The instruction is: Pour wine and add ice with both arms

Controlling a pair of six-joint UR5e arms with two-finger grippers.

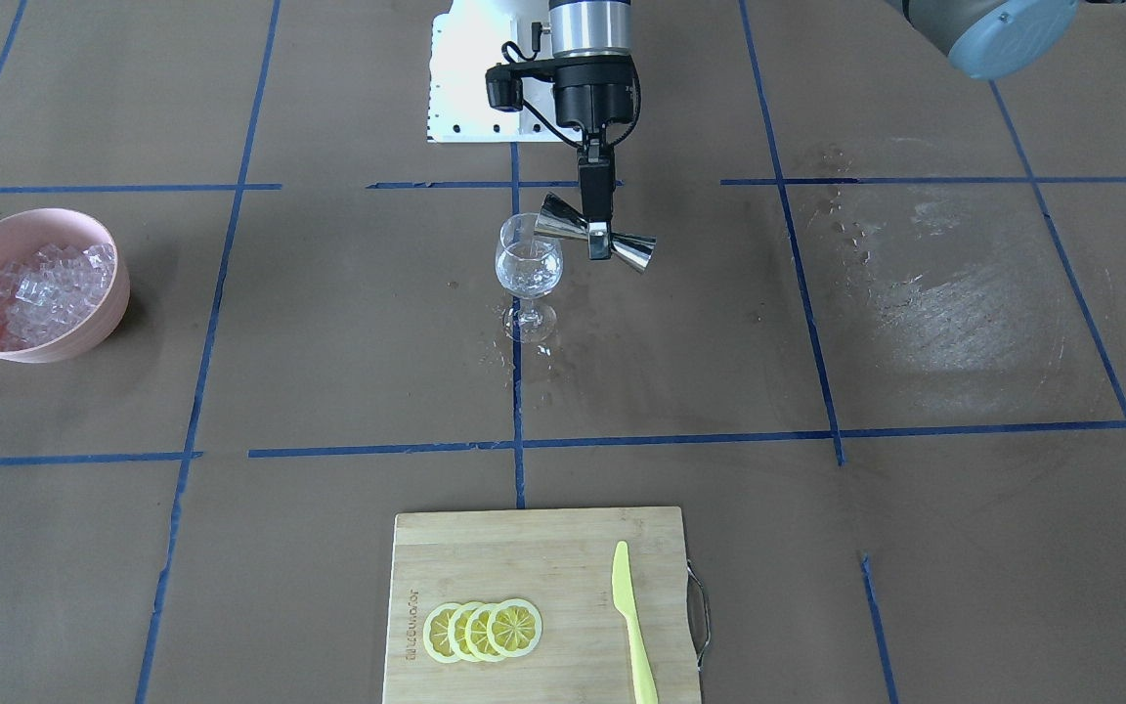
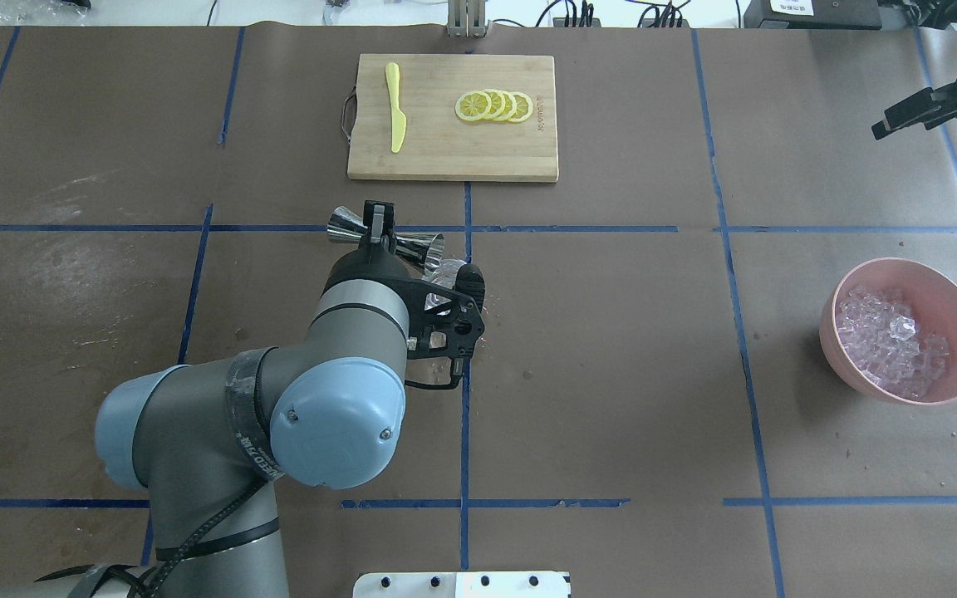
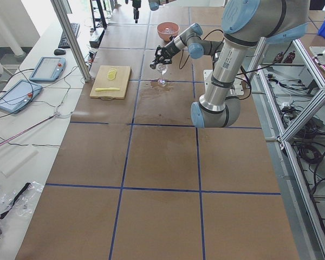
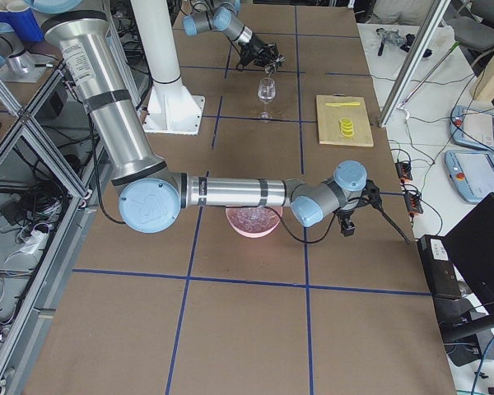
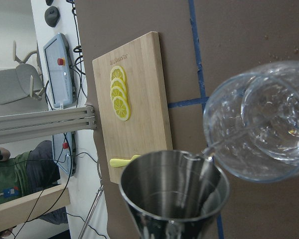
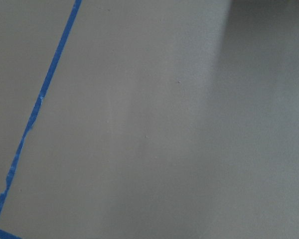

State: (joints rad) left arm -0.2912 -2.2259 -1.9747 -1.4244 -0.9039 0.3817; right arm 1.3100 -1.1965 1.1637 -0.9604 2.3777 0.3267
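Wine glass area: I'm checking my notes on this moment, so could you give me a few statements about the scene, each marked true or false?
1. The left hand holds a metal jigger tipped over the wine glass. True.
2. The ice sits in the wine glass. False: it is heaped in the pink bowl.
3. Four lemon slices lie on the cutting board. True.
4. The knife rests in the pink bowl. False: it lies flat on the cutting board beside the slices.
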